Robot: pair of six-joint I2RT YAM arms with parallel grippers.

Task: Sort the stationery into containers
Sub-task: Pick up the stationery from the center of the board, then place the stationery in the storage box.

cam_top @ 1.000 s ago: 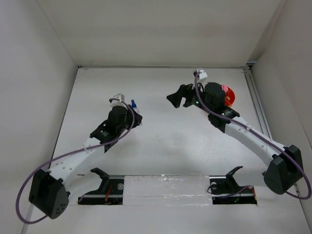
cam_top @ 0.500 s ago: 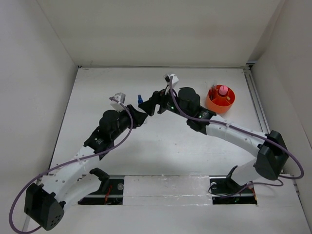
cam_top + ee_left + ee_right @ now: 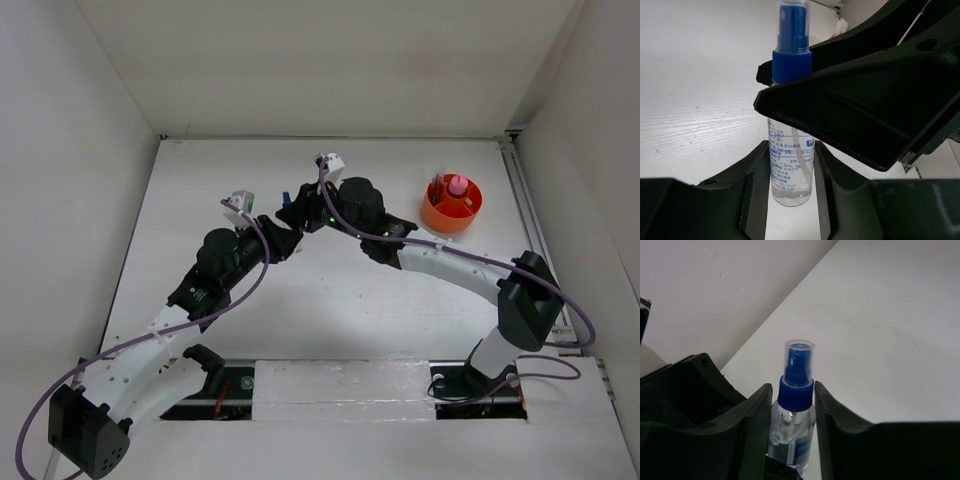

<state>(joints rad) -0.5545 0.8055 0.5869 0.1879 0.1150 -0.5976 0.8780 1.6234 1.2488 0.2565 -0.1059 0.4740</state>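
Blue-capped bottle (image 3: 791, 170) clamped in left jaws, right jaws flanking its cap, contact unclear

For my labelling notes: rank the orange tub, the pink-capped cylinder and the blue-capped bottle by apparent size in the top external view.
1. orange tub
2. pink-capped cylinder
3. blue-capped bottle, mostly hidden, so second versus third is unsure.

- A white tabletop (image 3: 330, 310) fills the middle.
- Plain walls stand round it: a back wall (image 3: 330, 60), a left wall (image 3: 60, 200) and a right wall (image 3: 600, 150).
- A thin metal rail (image 3: 525, 205) runs along the tabletop's right edge.
- The light is bright and even.
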